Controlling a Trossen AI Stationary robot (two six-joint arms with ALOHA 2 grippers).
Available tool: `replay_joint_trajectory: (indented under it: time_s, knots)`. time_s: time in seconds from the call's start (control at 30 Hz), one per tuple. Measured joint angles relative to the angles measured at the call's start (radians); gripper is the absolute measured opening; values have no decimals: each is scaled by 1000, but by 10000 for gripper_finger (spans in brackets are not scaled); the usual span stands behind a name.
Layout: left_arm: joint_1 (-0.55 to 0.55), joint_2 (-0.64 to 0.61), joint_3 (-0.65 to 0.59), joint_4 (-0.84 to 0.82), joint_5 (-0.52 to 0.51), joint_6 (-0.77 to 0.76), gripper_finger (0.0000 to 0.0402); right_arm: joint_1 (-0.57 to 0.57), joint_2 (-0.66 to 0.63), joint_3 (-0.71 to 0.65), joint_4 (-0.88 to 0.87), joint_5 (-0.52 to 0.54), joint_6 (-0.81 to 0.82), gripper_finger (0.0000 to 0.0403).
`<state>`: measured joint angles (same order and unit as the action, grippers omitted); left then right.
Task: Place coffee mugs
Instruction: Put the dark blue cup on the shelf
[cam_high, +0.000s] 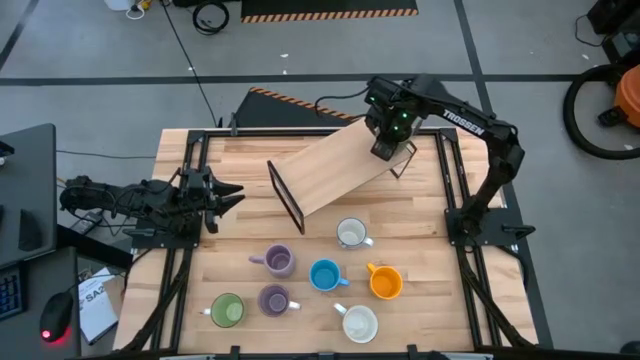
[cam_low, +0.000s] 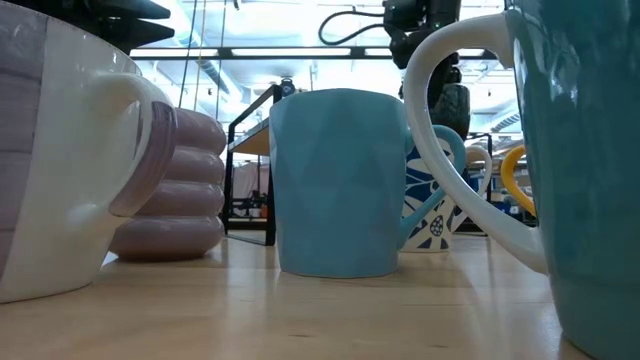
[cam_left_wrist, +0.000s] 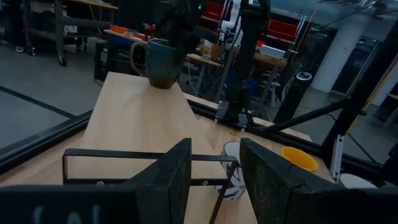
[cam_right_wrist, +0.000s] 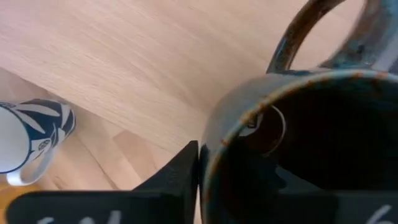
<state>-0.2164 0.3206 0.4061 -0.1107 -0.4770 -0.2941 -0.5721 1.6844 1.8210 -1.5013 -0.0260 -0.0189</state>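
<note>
Overhead, right arm's fingers (cam_right_wrist: 205, 180) grip dark mug (cam_left_wrist: 160, 62) over shelf (cam_high: 330, 170).

We read "TROSSEN" in white letters on the right arm (cam_high: 470, 122) in the high view. A white paper (cam_high: 95, 303) beside the table's left edge carries dark lettering, maybe starting "SA", too small to read for sure. We find no other legible text, number or sign in the low view or either wrist view.

Glossy glazed ceramic dark mug (cam_right_wrist: 311, 124) over a matt pale wood shelf (cam_high: 335, 170)
</note>
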Motion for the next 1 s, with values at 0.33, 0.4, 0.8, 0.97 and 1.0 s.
replay_joint_trajectory:
  time_s: [0.33, 0.4, 0.8, 0.97, 1.0]
  knots:
    - [0, 0, 0, 0, 0, 2, 142, 0, 2, 85, 7, 44, 0, 172]
    - [0, 0, 0, 0, 0, 2, 142, 1, 2, 127, -12, 59, -1, 179]
    - [0, 0, 0, -15, 0, -9, 142, 125, -77, 153, -70, 140, -286, 187]
    - [0, 0, 0, -15, 0, -9, 142, 172, -171, 41, -69, 191, -347, 188]
    - [0, 0, 0, -15, 0, -8, 142, 174, -191, 9, -72, 192, -369, 188]
